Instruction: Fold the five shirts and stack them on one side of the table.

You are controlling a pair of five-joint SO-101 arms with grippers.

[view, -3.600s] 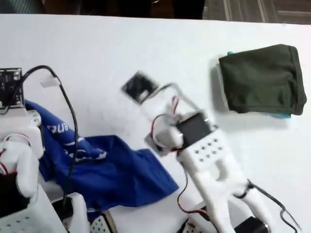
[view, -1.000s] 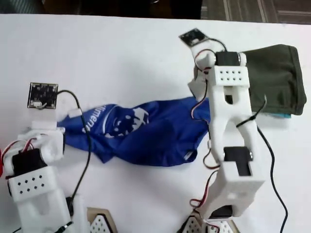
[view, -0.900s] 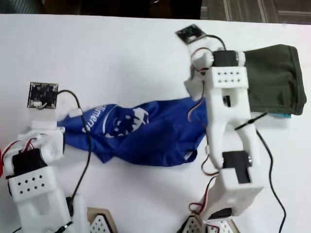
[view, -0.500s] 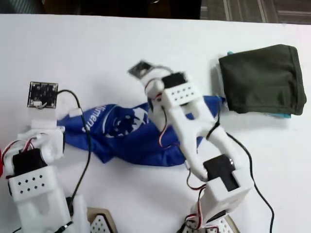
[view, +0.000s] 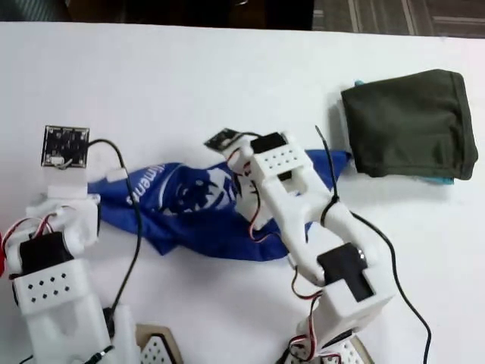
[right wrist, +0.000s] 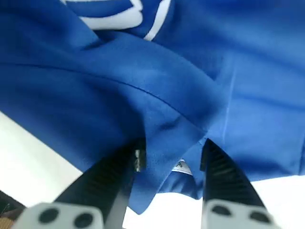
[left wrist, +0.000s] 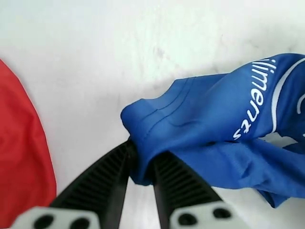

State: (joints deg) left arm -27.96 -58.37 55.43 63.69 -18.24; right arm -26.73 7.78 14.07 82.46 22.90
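A blue shirt [view: 182, 201] with white print lies stretched across the middle of the white table [view: 189, 76]. My left gripper [view: 97, 193] holds its left end; in the left wrist view the gripper [left wrist: 142, 164] is shut on a bunched edge of the blue shirt [left wrist: 205, 119]. My right gripper [view: 241, 186] sits low over the shirt's middle. In the right wrist view it [right wrist: 167, 167] stands open, its fingers [right wrist: 114, 174] on either side of a raised fold of the blue shirt [right wrist: 95, 95]. A folded dark green shirt [view: 409, 125] rests at the far right on something teal.
A red cloth [left wrist: 19, 157] lies on the table close beside my left gripper. Cables trail from both arms over the shirt. The arms' bases stand at the near edge. Bare table lies behind the shirt and at the near right.
My right arm swung left, away from the green shirt, and dropped onto the blue shirt's middle. The shirt's right end now lies loose on the table. The left arm held still.
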